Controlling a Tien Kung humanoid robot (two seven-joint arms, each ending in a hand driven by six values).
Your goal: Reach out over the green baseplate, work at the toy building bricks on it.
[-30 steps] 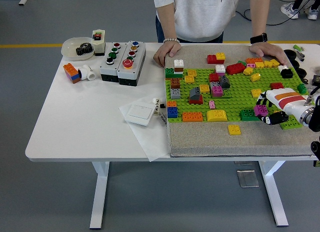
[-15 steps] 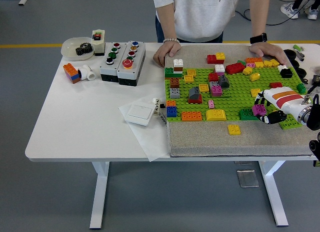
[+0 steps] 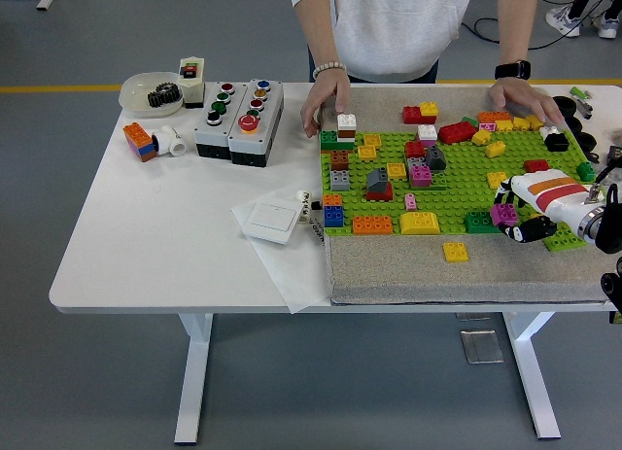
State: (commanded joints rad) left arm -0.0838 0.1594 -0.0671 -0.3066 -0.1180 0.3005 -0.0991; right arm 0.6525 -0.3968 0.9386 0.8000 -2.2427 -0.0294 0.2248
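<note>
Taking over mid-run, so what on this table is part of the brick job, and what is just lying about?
Job: green baseplate, bricks on it, magenta brick at the right hand.

Lying about: button box, white switch, bowl of gears, loose yellow brick.

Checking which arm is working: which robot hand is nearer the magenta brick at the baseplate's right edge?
Right. The right hand is at the magenta brick, its fingers curled around it. The left hand is not in view.
</note>
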